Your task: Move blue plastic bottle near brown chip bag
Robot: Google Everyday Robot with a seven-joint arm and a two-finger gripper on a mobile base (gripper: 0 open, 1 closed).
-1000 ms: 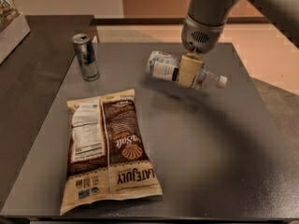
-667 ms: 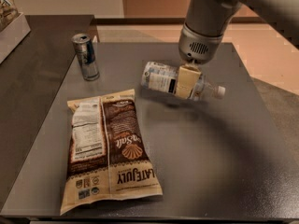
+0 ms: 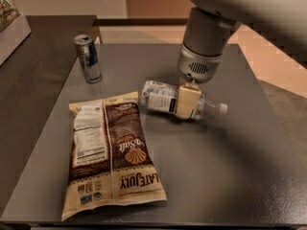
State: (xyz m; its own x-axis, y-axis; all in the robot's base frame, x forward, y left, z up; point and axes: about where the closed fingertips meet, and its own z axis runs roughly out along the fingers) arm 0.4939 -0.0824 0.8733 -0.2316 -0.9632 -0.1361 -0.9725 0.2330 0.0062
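The blue plastic bottle (image 3: 160,97) lies on its side, white cap pointing right, just right of the brown chip bag's top corner. My gripper (image 3: 188,102) comes down from above and is opening around the bottle's middle; one cream finger (image 3: 187,101) crosses the front of the bottle. The brown chip bag (image 3: 112,152) lies flat on the dark table (image 3: 230,166) at the left front, its shell logo and "LATE JULY" lettering upside down. The bottle's bottom end is a short gap from the bag's upper right corner.
A slim blue-and-silver can (image 3: 88,59) stands upright at the back left of the table. A pale bin (image 3: 12,28) sits at the far left edge on another surface. The table's right edge borders a lighter floor.
My gripper has carried the bottle down and to the left, from mid-table height toward the table surface beside the chip bag's top corner.
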